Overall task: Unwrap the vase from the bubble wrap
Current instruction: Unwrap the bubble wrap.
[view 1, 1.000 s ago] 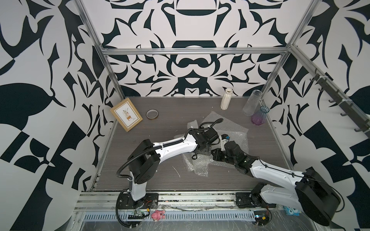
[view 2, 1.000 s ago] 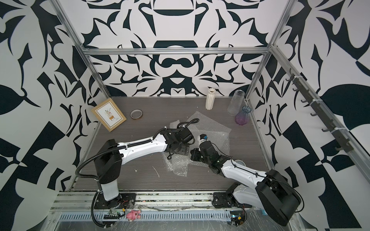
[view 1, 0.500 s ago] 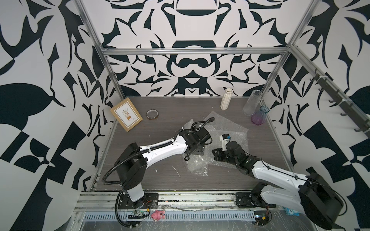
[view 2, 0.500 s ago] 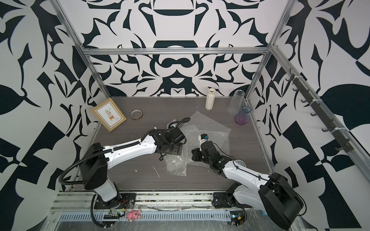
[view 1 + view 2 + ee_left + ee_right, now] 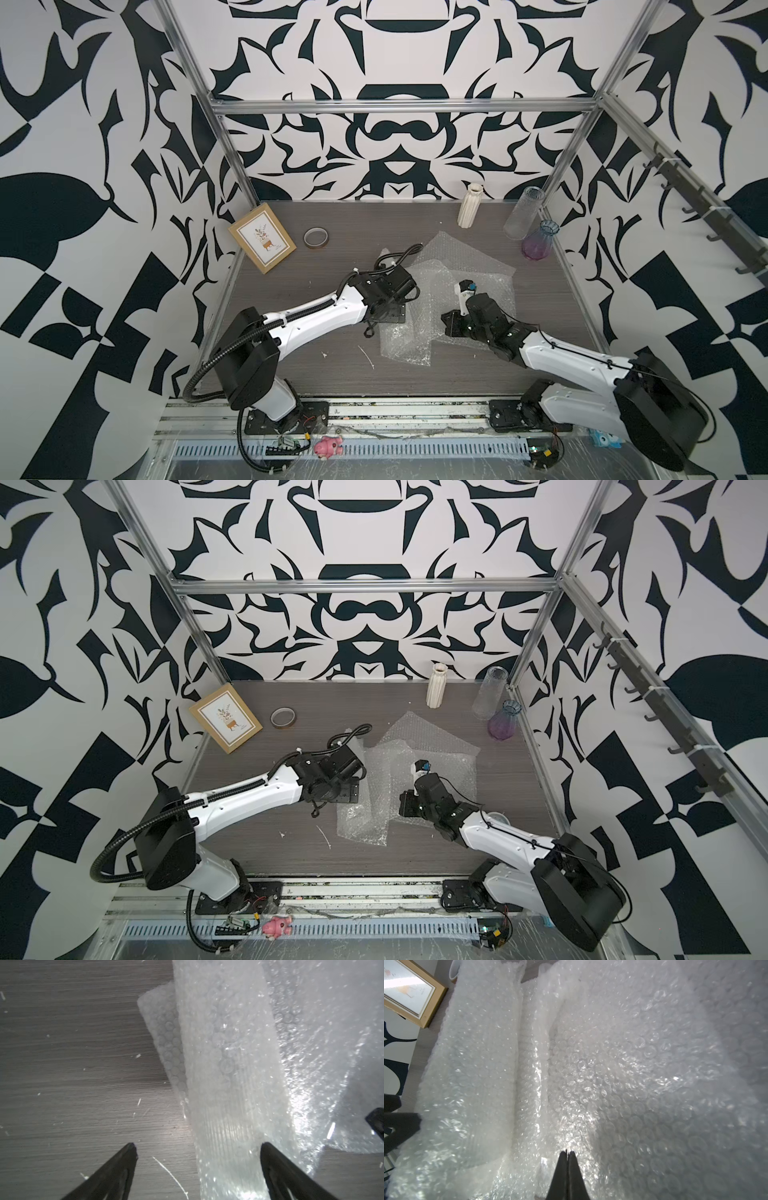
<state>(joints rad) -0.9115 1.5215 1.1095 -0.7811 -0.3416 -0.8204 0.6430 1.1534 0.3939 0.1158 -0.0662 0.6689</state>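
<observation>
Crinkly see-through bubble wrap (image 5: 469, 259) lies spread over the middle of the table, with a long rolled bundle (image 5: 405, 338) at its left side. Faint ribbing shows through that bundle (image 5: 228, 1093); I cannot make out the vase inside it. My left gripper (image 5: 197, 1147) hovers open just over the bundle's edge, one fingertip (image 5: 267, 1150) above the wrap and one above bare table. It sits over the left edge of the wrap in both top views (image 5: 390, 318). My right gripper (image 5: 568, 1152) is shut, its tips down among the folds of wrap (image 5: 623, 1068); whether a fold is pinched is unclear.
A ribbed cream vase (image 5: 469, 205), a clear glass vase (image 5: 523, 212) and a purple vase (image 5: 538, 241) stand bare at the back right. A framed picture (image 5: 262, 240) and a tape roll (image 5: 316, 237) lie at the back left. White scraps (image 5: 366, 356) dot the table.
My left arm has drawn back to the left, off the middle of the wrap, with its gripper still open. The right arm has hardly moved.
</observation>
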